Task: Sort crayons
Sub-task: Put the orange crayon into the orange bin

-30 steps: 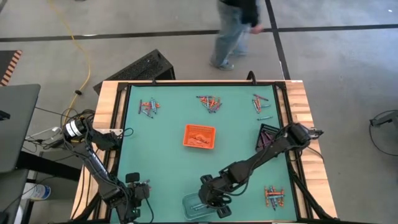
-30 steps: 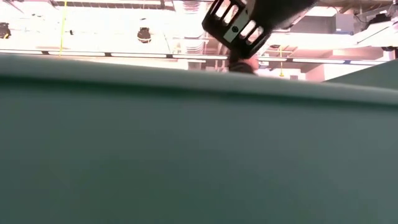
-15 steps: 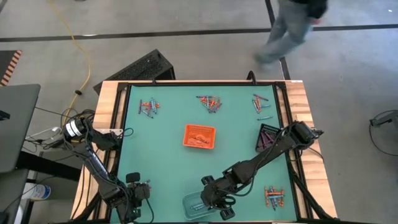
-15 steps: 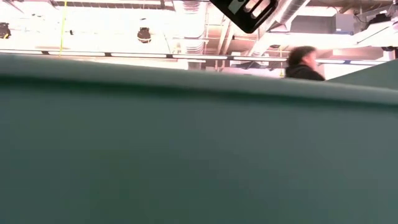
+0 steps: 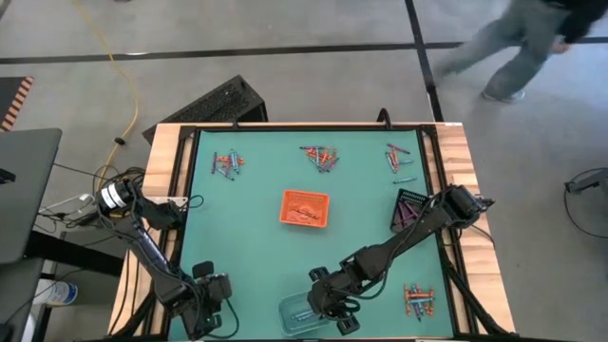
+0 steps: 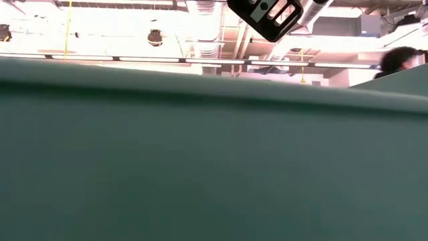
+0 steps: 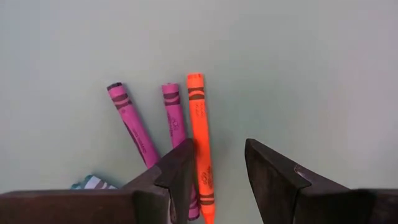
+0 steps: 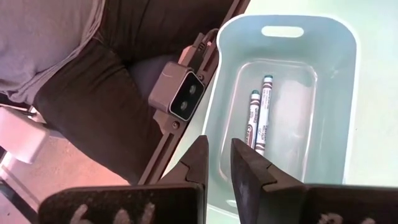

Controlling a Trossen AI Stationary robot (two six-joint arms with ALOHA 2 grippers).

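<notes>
My left gripper (image 5: 211, 290) (image 7: 217, 155) hangs open over the table's front left, pointing down at a few crayons lying flat on the green mat: an orange one (image 7: 200, 143), two magenta ones (image 7: 134, 121) (image 7: 174, 115) and a blue-grey tip (image 7: 90, 182). The orange crayon lies in the gap, close beside one finger; whether they touch I cannot tell. My right gripper (image 5: 328, 302) (image 8: 219, 158) hangs empty above the clear tray (image 8: 356, 68), its fingers a narrow gap apart. Two blue-grey crayons (image 8: 260, 121) lie on the tray's floor.
An orange tray (image 5: 305, 208) sits mid-table and a black tray (image 5: 410, 207) at the right. Crayon piles lie at the far left (image 5: 228, 163), far middle (image 5: 321, 157), far right (image 5: 399, 160) and near right (image 5: 418, 301). A seated person (image 8: 93, 93) is by the near edge.
My right gripper has risen a little above the clear tray: in the low view its body has moved up toward the picture's top. A person beyond the far edge has walked toward the right.
</notes>
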